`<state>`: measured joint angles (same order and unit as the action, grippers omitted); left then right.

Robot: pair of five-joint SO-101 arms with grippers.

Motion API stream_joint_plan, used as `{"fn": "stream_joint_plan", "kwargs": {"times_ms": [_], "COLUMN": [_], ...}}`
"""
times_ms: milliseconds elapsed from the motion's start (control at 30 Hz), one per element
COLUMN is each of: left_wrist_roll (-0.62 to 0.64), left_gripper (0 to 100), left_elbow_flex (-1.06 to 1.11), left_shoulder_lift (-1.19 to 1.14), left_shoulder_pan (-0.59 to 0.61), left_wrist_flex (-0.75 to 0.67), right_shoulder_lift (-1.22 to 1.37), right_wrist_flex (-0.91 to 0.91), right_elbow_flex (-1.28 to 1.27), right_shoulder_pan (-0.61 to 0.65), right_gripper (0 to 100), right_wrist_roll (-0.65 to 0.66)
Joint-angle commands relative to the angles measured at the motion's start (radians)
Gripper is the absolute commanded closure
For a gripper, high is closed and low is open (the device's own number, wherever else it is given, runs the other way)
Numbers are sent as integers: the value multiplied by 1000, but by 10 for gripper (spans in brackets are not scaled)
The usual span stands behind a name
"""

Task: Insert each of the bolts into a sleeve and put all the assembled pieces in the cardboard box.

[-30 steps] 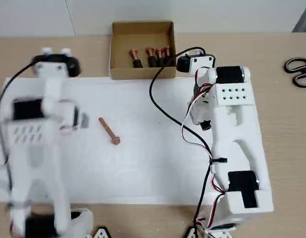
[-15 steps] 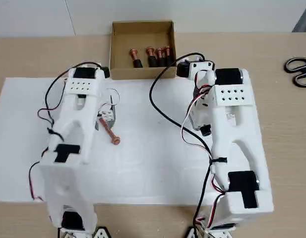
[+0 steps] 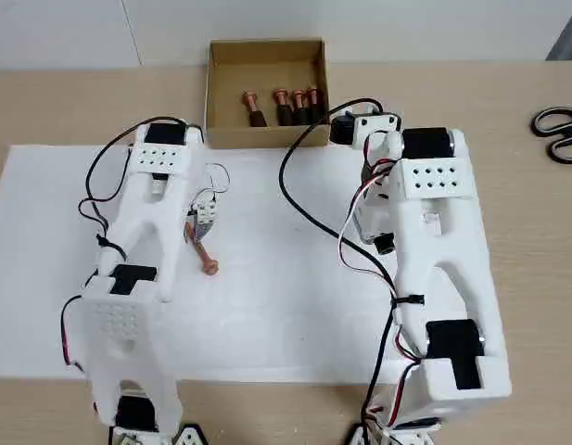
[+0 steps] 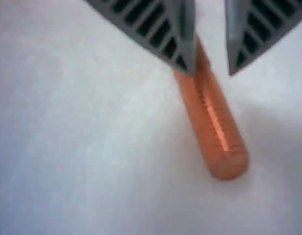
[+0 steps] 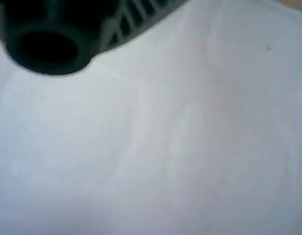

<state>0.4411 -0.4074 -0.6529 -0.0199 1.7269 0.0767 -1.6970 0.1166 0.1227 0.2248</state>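
Observation:
A copper bolt (image 3: 202,248) lies on the white paper (image 3: 286,306), head toward the near side. My left gripper (image 3: 201,221) hangs right over its threaded end. In the left wrist view the fingers (image 4: 182,46) stand slightly apart above the bolt (image 4: 214,127), one overlapping its shank, and the gripper (image 4: 209,58) is open. Near the paper's right part, my right gripper (image 3: 382,236) is shut on a black sleeve (image 5: 48,44), its open bore facing the wrist camera. The cardboard box (image 3: 216,93) at the back holds several assembled pieces (image 3: 284,105).
Scissors (image 3: 559,130) lie on the wooden table at the far right. A black cable (image 3: 304,199) loops over the paper between the arms. Bare paper stretches across the middle and the near side.
The left arm swung in from the left edge and settled its gripper over the bolt. The bolt's head shifted slightly toward the near left. The right arm stayed put.

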Motion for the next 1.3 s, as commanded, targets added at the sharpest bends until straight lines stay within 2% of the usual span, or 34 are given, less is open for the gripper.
{"fn": "stream_joint_plan", "kwargs": {"times_ms": [0, 333, 600, 800, 1067, 1200, 1267], "left_wrist_roll": [21, 25, 23, 23, 25, 25, 20], "left_gripper": [953, 917, 917, 919, 922, 998, 993], "left_elbow_flex": [-1, 2, 56, 160, 159, 159, 157], "left_shoulder_lift": [-12, 2, 187, 160, 43, 35, 60], "left_shoulder_pan": [-17, -25, -28, -26, -26, -28, -38], "left_wrist_flex": [25, 26, 26, 12, -18, -15, -2], "right_shoulder_lift": [-62, -61, -56, -56, -56, -56, -56], "right_wrist_flex": [-4, 1, 18, 31, 33, 33, 33], "right_elbow_flex": [3, 3, 2, 2, 2, 2, 2], "right_shoulder_pan": [-5, -10, -7, -7, -5, -5, -5], "right_gripper": [992, 992, 992, 992, 992, 992, 992], "right_wrist_roll": [0, 0, -2, -2, -2, -2, -2]}}
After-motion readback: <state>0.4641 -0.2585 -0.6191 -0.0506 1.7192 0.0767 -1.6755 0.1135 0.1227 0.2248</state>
